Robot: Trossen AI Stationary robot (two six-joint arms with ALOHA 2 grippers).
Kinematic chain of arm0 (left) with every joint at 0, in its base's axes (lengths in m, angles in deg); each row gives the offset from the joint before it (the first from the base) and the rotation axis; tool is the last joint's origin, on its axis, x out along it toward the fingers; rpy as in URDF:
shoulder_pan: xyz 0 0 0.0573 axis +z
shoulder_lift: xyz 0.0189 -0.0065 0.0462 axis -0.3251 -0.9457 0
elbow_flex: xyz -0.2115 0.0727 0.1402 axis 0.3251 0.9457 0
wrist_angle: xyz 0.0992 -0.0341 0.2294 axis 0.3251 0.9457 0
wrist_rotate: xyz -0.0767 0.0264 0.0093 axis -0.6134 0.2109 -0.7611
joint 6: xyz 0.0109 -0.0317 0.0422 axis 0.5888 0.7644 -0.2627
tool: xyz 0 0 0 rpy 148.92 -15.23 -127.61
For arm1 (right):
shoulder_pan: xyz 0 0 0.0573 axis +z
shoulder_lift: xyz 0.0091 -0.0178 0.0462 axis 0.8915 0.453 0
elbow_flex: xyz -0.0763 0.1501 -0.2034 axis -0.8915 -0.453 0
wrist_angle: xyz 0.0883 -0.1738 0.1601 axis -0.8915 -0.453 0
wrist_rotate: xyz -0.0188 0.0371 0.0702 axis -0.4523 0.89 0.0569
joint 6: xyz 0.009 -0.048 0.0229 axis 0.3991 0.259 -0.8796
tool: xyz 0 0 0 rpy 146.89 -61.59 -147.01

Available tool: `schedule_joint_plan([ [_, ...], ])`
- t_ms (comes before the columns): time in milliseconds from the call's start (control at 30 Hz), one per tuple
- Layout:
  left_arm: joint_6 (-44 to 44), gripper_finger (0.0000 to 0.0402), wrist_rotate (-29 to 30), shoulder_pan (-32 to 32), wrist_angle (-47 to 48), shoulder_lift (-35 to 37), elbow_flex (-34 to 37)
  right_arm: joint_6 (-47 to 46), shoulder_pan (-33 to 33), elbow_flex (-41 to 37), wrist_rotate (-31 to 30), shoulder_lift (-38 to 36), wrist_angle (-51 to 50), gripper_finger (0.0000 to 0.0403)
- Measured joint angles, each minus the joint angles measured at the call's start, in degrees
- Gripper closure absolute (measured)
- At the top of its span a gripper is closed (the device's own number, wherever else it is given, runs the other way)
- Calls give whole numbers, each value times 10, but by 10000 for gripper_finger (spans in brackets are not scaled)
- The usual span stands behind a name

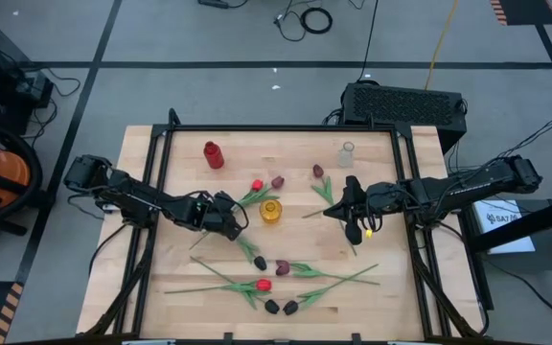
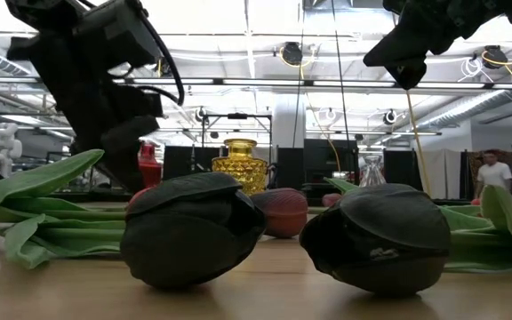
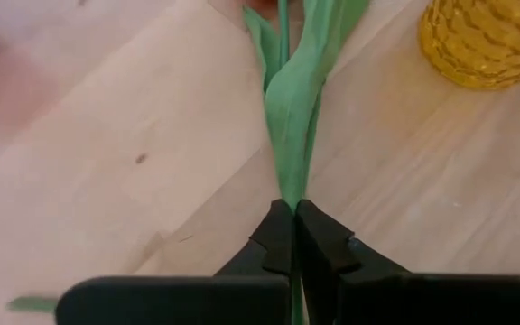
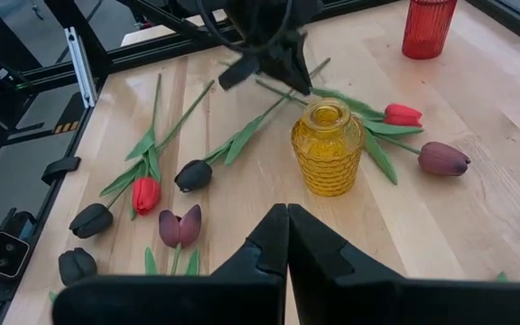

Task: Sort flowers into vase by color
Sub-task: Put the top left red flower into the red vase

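My left gripper is shut on a red flower whose leafy stem runs from the fingers toward the yellow vase. My right gripper hangs shut above the table's right half with nothing in it; in its own wrist view the right gripper faces the yellow vase. A red vase and a clear vase stand near the far edge. Other flowers lie flat on the table: two maroon ones beside the vases, and red, maroon and black ones near the front. My left gripper pinches the red flower's green stem and leaf between its two fingers, well back from the head. The fingers slant down from the table's left, roughly in line with the stem. The leaf runs straight on toward the head, which seems to lie on the table.
Two black flower heads lie close to the table's near edge and fill the low view. A black flower lies just near-side of my left gripper, its stem running under it. Dark frame rails border the table.
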Motion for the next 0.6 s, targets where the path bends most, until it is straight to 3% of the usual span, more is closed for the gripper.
schedule_joint_plan([
  [167,14,396,43,-9,65,78,-13,3,0,0,0,0,-1,403],
  [300,-13,396,60,-13,59,159,-24,4,0,0,0,0,0,403],
  [433,-82,397,103,-14,4,231,-27,4,0,0,0,0,2,403],
  [600,-219,397,127,-14,-145,283,-29,2,0,1,-18,6,18,403],
])
